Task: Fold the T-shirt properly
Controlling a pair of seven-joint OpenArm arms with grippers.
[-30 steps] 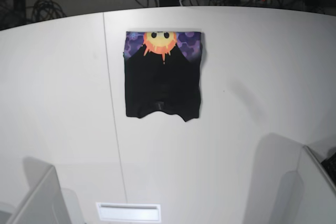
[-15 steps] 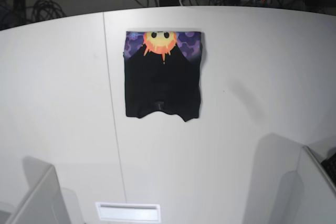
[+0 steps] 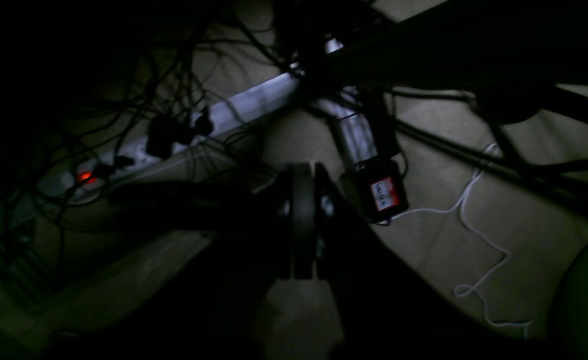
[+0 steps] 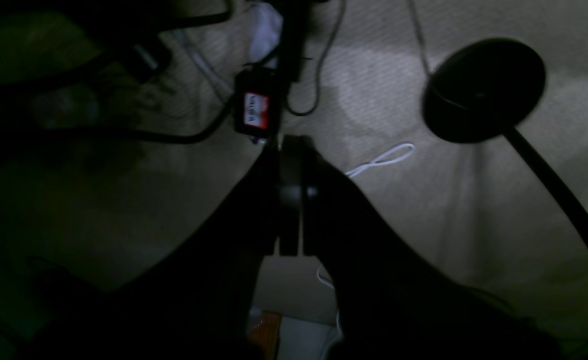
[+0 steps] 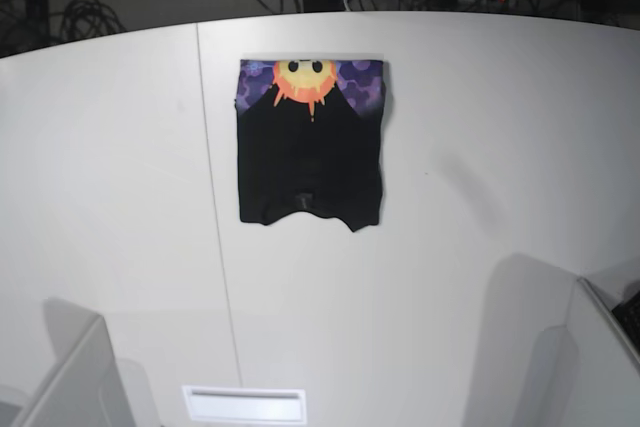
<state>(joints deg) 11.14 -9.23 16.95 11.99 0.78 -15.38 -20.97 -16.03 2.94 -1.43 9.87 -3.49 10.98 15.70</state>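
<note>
The T-shirt (image 5: 310,142) is seen folded into a compact rectangle on the white tabletop (image 5: 480,147). Right of it, nothing touches it. The right tool (image 4: 290,195) and the left tool (image 3: 301,225) are each shown pressed together, above a cabled floor.

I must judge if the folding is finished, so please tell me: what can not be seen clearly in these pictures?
- Folded black cloth T-shirt with sun print: base view shows only the top layer; the layers under it are hidden.
- Left gripper: left wrist view is very dark; the jaws look closed.
- Right gripper: right wrist view, also dark; jaws look closed.
- Both wrist views show only a dim floor with cables, never the shirt.
</note>
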